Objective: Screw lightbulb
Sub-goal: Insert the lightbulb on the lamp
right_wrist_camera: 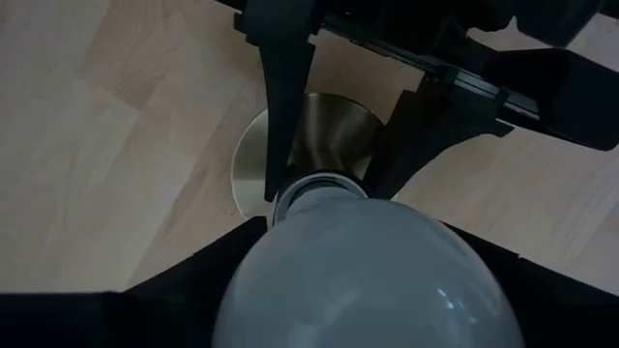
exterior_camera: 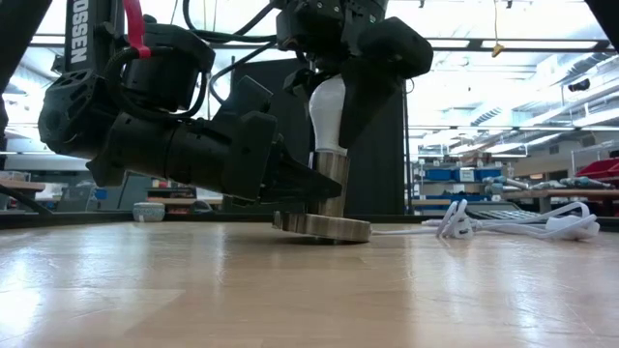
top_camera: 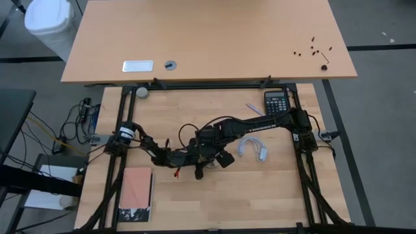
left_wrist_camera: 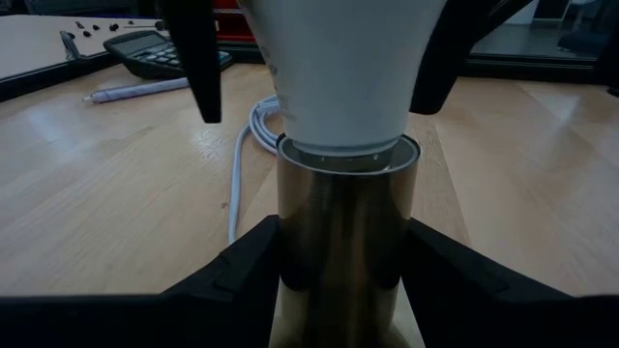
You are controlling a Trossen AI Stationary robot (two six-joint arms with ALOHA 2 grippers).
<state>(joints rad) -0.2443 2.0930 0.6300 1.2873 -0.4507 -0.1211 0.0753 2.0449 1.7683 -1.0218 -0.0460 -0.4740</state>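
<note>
The white lightbulb (exterior_camera: pixel 327 108) stands upright with its narrow end in the mouth of a metallic socket tube (exterior_camera: pixel 332 184). The tube rises from a round base disc (exterior_camera: pixel 324 227) that is tipped, one edge raised off the wooden table. The bulb's screw base is hidden inside the tube. My left gripper (exterior_camera: pixel 311 184) comes in level and is shut on the tube. My right gripper (exterior_camera: pixel 334 58) comes from above and is closing on the bulb's globe (right_wrist_camera: pixel 358 280). In the high view both grippers meet near the table's middle (top_camera: pixel 200 161). My left gripper pinches the socket tube's side walls (left_wrist_camera: pixel 290 253) between its two fingers, about mid-height. The fingers (left_wrist_camera: pixel 242 271) come in level from the table's left side and lie across the tube. The tube stands nearly upright, its disc tipped on the table. My right gripper has the bulb's globe (exterior_camera: pixel 325 97) between its two fingers (left_wrist_camera: pixel 198 58), one on each side. The fingers point down from above. The bulb stands upright, its neck (left_wrist_camera: pixel 343 145) seated in the tube's mouth.
The socket's white cord (top_camera: pixel 252 148) lies coiled to the right of the grippers. A calculator (top_camera: pixel 275 102) and a pen (top_camera: pixel 255 108) lie at the far right. A notebook (top_camera: pixel 136 195) lies at the near left. Bare wood lies toward the near edge.
</note>
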